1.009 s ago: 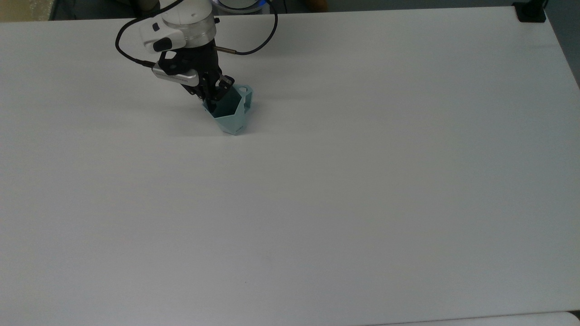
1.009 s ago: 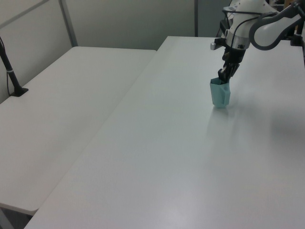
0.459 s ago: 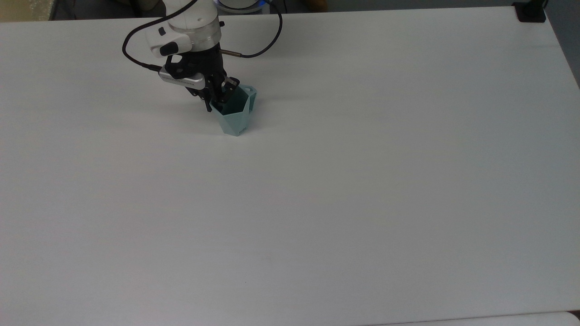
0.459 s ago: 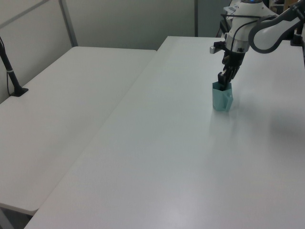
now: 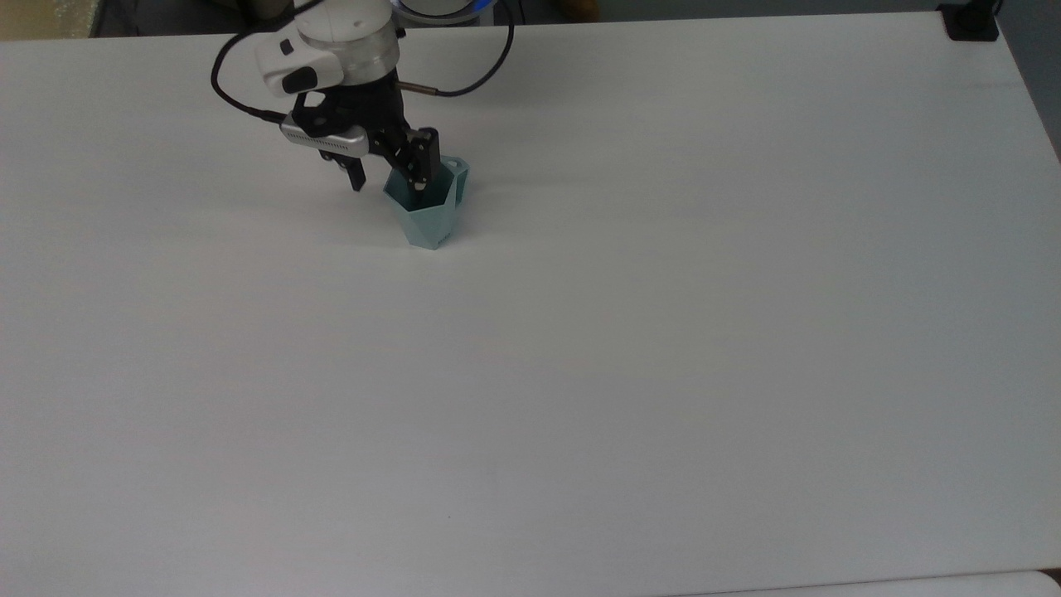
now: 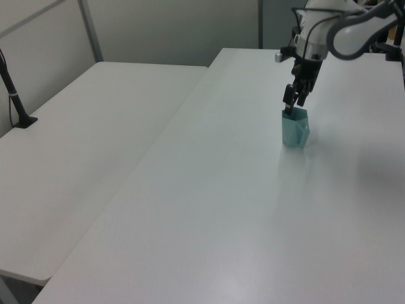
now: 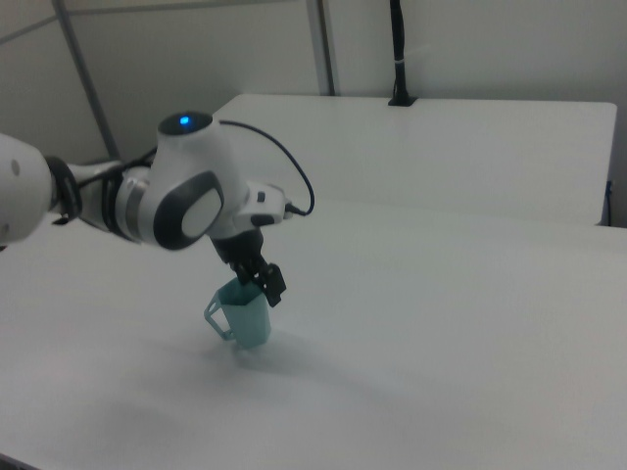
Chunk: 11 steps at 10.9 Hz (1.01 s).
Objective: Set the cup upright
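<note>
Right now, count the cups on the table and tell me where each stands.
1. The teal faceted cup stands upright near the top view's upper left of the white table, under the open gripper.

You have the cup [image 5: 428, 214] standing upright on the table [image 5: 630, 348], mouth up, toward the top view's upper left. Its handle [image 5: 458, 176] sits on the top view's right side of the rim; in the right view the handle [image 7: 216, 315] faces the right view's left. The gripper [image 5: 388, 178] hangs over the rim on the top view's left side, fingers spread: one finger [image 5: 419, 170] reaches into the mouth, the other [image 5: 356, 174] stands outside the wall, apart from it. In the left view a second table [image 6: 82, 158] lies alongside, at the left view's left.
</note>
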{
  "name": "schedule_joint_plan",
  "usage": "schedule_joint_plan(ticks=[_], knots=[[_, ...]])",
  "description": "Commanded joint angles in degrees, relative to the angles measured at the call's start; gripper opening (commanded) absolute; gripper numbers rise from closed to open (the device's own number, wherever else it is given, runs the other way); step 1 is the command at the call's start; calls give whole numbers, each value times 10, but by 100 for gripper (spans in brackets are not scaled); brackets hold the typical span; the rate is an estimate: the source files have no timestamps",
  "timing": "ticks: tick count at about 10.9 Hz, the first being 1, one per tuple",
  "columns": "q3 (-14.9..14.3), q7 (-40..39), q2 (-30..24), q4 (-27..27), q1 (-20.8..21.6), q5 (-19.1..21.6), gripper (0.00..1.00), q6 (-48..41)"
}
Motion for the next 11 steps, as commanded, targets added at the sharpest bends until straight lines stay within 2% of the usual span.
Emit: schedule_joint_plan(ticks=[1,3,5,6,8,11], knots=[[-7,-22,-19,138,3,7,100,-227],[-7,-23,-21,220,-1,8,100,-285],[-9,-46,-38,230,-8,-6,100,-309],[-9,-92,-50,236,-14,-25,100,-335],[-11,-159,-49,283,-38,-28,100,-422],[-12,-157,-48,285,-39,-28,100,-421]])
